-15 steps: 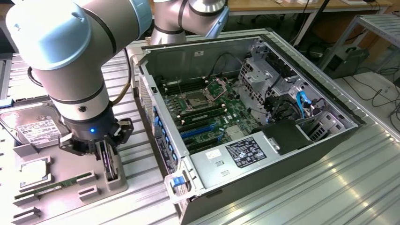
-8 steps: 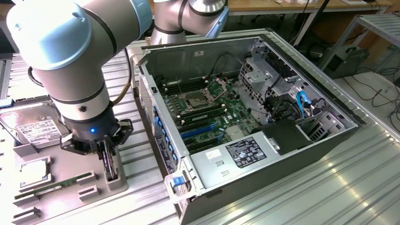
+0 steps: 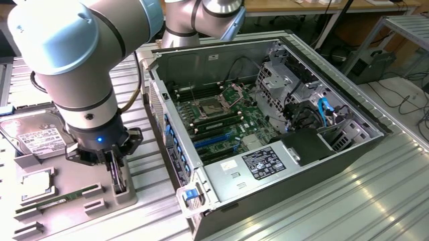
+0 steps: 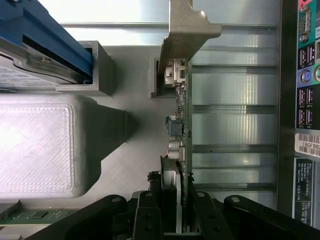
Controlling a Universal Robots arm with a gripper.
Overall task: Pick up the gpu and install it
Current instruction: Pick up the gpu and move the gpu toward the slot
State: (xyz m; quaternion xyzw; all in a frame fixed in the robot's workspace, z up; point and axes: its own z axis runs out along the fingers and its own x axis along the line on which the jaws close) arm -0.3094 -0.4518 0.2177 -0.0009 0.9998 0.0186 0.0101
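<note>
gpu (image 4: 184, 110) upright on edge, clamped in hand (image 4: 176, 202), arm (image 3: 74, 65) vertical at grey holder (image 3: 70, 173)

**Exterior view.** Bright, even, cool-white light, falling from above.
- Glare: long pale streaks on the ribbed metal table (image 3: 375, 186).
- Highlights: soft sheen on the arm (image 3: 60, 35), along its pale shell.
- Shade: the computer case (image 3: 268, 125) is dimmer inside, darkest under its black parts.
- Small blue lamp (image 3: 99, 139) glowing at the wrist.

**Wrist view.** Strong contrast.
- Table slats washed near white in broad bands.
- Grey block (image 4: 35, 145) throws a soft-edged shadow beside it.
- The gpu (image 4: 186, 30) has its bracket lit pale.
- Gripper (image 4: 175, 210), clamped on the gpu, is near-black.
</note>
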